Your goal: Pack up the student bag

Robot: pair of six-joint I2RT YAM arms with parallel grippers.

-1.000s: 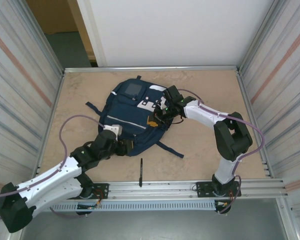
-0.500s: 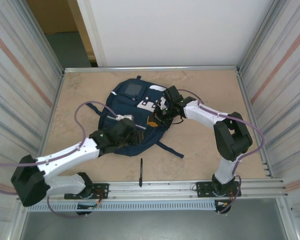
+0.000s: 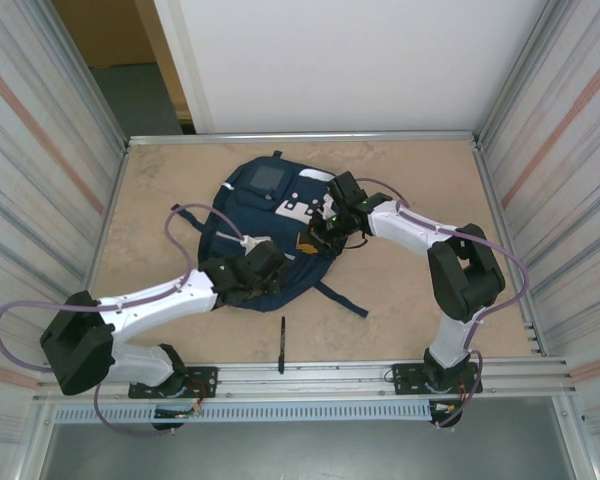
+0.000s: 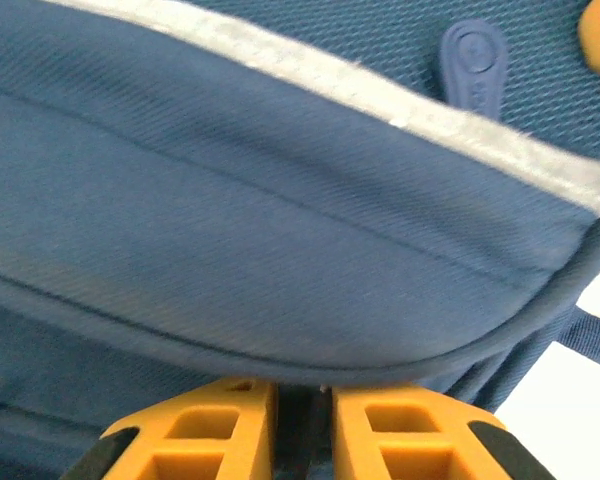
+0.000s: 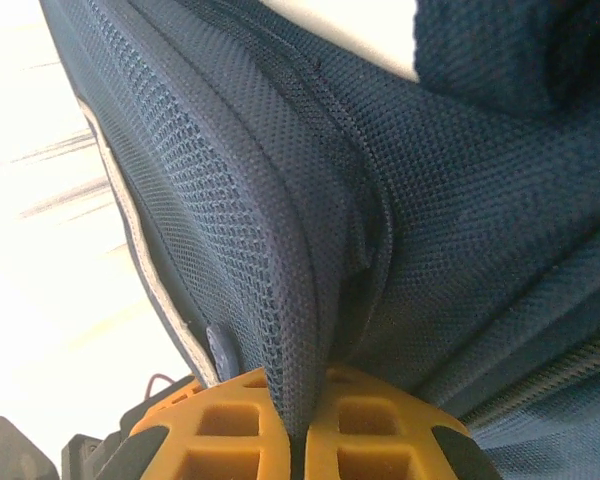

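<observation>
The student bag [image 3: 270, 235] lies flat on the bench [image 3: 410, 170], a little toward 11 o'clock from the bench's centre, its white patches [image 3: 300, 208] facing up. One dark strap [image 3: 340, 298] trails from its body toward 5 o'clock.

The left arm [image 3: 150, 300] reaches in from 8 o'clock, and its jaws meet the bag's rim at about 6 o'clock. In the left wrist view the orange fingers [image 4: 215, 430] stand almost together, nipping a thin fold under the piped edge of the bag [image 4: 280, 200].

The right arm [image 3: 410, 230] comes from 4 o'clock to the bag's 3 o'clock side. Its orange fingers [image 5: 230, 440] are clamped on a ridge of the bag's mesh fabric [image 5: 280, 250].

A black pen [image 3: 282, 344] lies on the bench at 6 o'clock from the bag, apart from it.
</observation>
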